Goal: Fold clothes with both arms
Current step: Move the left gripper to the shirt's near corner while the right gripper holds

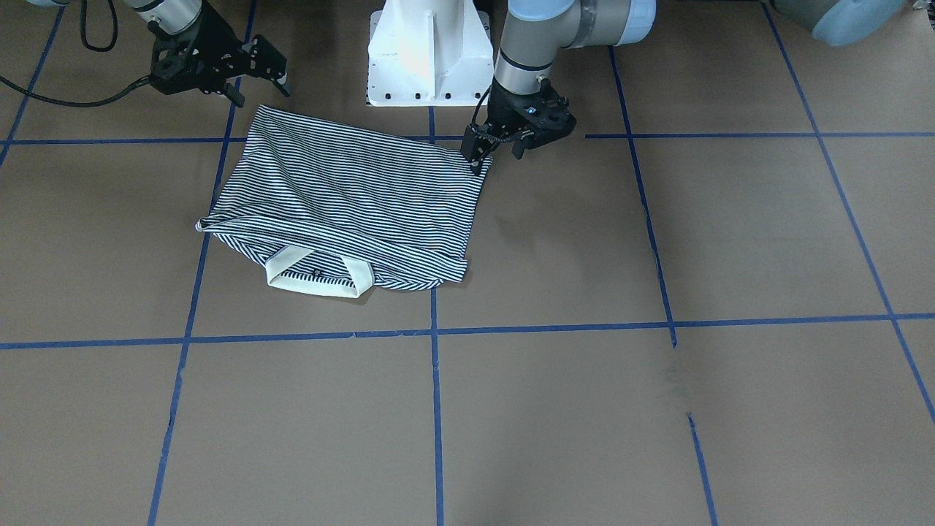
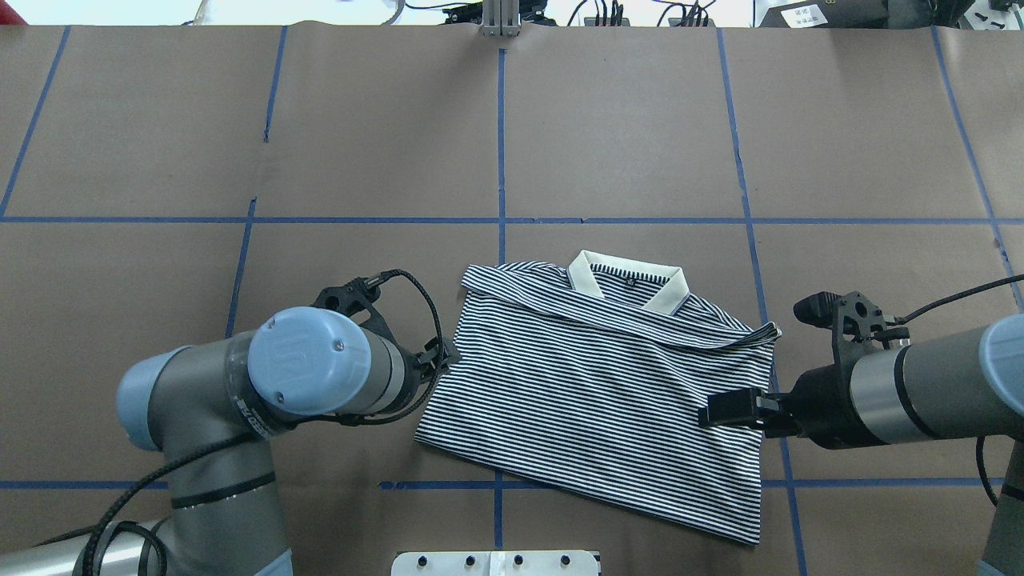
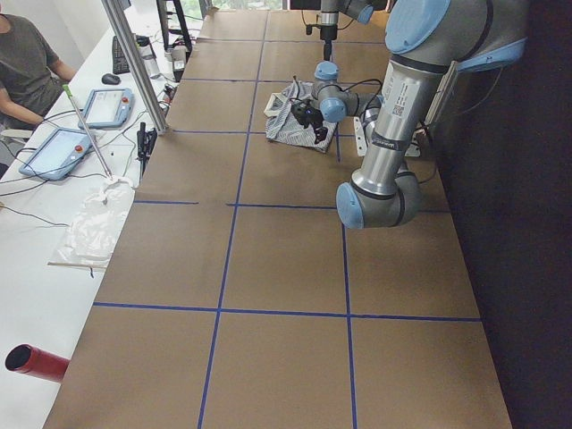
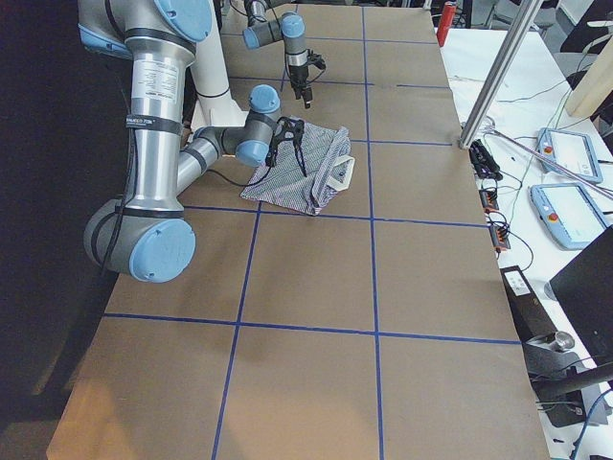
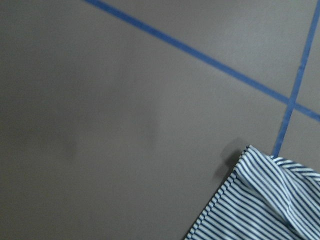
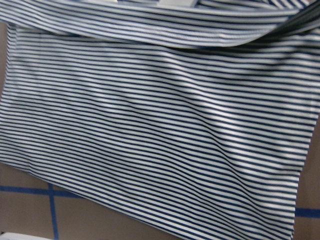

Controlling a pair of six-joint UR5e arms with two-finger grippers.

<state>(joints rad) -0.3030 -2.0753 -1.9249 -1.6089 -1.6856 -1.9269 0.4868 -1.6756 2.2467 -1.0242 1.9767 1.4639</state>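
The striped polo shirt (image 1: 350, 197) lies folded on the brown table, with its cream collar (image 2: 628, 280) on the side away from me and its sleeves folded in. My left gripper (image 1: 498, 155) is open, and one finger (image 1: 476, 157) is at the shirt's near corner on my left. The left wrist view shows only the shirt's far corner on my left. My right gripper (image 1: 259, 89) is open and empty. It hovers over the shirt's edge on my right and also shows in the overhead view (image 2: 720, 410). The right wrist view is filled by the stripes (image 6: 160, 125).
The white pedestal base (image 1: 427, 51) stands just behind the shirt's near edge. Blue tape lines (image 2: 502, 160) mark a grid on the brown table. A person (image 3: 27, 63) sits beside tablets (image 3: 58, 152) at a side bench past the table's far edge.
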